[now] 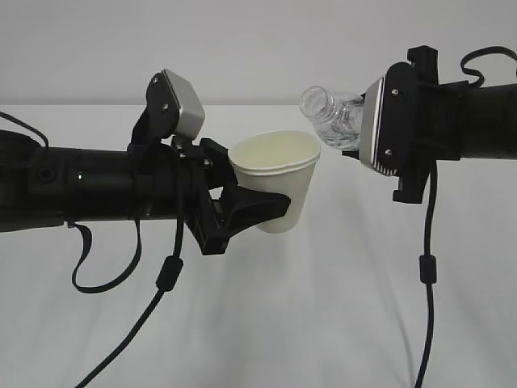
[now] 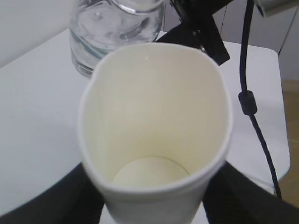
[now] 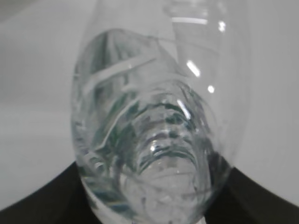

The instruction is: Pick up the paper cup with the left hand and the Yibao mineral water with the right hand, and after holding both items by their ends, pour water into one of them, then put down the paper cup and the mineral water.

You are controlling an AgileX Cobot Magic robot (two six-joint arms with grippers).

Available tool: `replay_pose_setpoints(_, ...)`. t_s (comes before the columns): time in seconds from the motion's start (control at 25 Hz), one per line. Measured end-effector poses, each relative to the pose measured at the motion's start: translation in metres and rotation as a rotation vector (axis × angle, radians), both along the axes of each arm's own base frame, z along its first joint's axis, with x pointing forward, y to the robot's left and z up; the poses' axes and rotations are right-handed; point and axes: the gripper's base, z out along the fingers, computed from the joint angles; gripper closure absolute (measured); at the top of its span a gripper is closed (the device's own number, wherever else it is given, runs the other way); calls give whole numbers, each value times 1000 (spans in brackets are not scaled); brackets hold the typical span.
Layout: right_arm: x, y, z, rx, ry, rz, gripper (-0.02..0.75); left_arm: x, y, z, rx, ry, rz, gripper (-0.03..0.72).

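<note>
While our left tool clamps the paper cup and our right tool clamps the Yibao mineral water, we judge pouring is in hand; next, tip its mouth further over the rim.

Light reads soft and even to me, bright on the white surface, with only faint grey cable shadows low in the exterior view. In my left wrist feed the paper cup near rim is blurred and the black claw prongs are smeared at the bottom edge. Right wrist feed: Yibao mineral water too close, soft, small white glints on plastic.
</note>
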Motion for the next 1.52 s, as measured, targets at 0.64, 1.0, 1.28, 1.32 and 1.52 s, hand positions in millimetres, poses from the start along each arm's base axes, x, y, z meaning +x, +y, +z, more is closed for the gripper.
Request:
replay_pose_setpoints(0.64,0,0,0,-96,-57,63,287,0,0,0,-1,0,-1,262)
replay_pose_setpoints(1.0,0,0,0,-119,-72,77,288,-2,0,-1,14,4,-24,262)
replay_pose_setpoints(1.28,0,0,0,-134,-82,86,289,-3,0,-3,18,14,-29,262)
replay_pose_setpoints(1.32,0,0,0,-137,-84,88,289,-2,-1,-5,20,25,-27,262)
replay_pose_setpoints(1.52,0,0,0,-152,-94,97,290,-1,-2,-18,35,65,-30,262)
